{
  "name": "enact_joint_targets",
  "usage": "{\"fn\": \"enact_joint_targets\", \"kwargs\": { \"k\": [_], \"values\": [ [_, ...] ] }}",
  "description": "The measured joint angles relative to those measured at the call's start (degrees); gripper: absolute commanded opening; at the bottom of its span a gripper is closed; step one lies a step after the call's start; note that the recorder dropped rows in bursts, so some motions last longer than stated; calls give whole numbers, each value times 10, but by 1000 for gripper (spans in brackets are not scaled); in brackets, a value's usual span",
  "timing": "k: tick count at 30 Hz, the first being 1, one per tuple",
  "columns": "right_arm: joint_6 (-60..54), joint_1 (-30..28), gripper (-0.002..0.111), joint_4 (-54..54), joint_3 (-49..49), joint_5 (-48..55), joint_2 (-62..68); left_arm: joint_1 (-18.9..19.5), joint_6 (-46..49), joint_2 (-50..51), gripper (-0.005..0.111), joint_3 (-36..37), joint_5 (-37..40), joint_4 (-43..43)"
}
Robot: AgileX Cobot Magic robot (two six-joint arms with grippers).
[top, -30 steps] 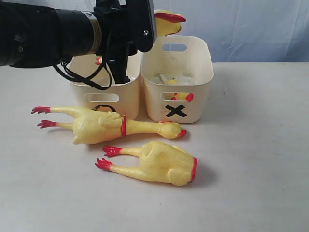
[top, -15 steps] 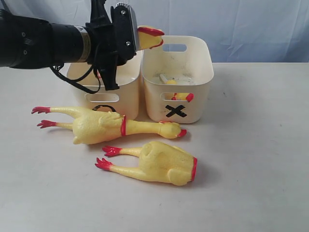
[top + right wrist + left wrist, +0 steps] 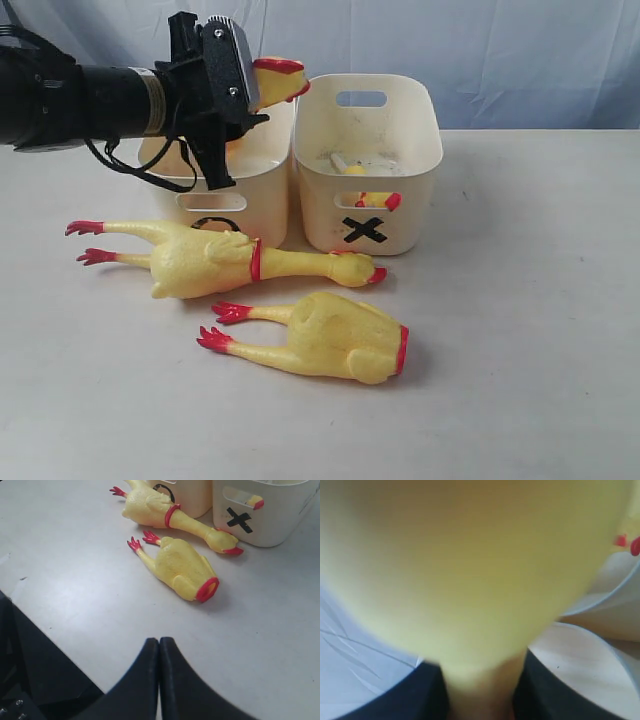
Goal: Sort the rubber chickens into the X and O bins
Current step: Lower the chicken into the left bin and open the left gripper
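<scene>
While the left gripper (image 3: 238, 88) clamps a rubber chicken (image 3: 276, 78) above the O bin (image 3: 258, 205) at ten o'clock, a whole chicken (image 3: 205, 260) lies at nine o'clock, mostly before the O bin, and a headless body (image 3: 340, 338) at six o'clock. The right gripper (image 3: 159, 652) is pinched closed, empty.

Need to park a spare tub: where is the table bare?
Bare: the table right of the X bin and headless body, and the strip nearer than that body. Crowded: before the O bin, where the whole chicken lies.
</scene>
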Motion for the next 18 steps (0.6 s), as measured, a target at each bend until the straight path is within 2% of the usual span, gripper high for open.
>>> {"fn": "enact_joint_targets", "kwargs": {
  "k": [4,10,14,18],
  "values": [
    [0,0,-1,0,0,0,0,0,9,10,14,0,-18,-14],
    [0,0,-1,0,0,0,0,0,19,10,44,0,-22,-51],
    [0,0,-1,0,0,0,0,0,21,10,52,0,-25,-65],
    [0,0,-1,0,0,0,0,0,22,10,55,0,-25,-101]
  ]
}}
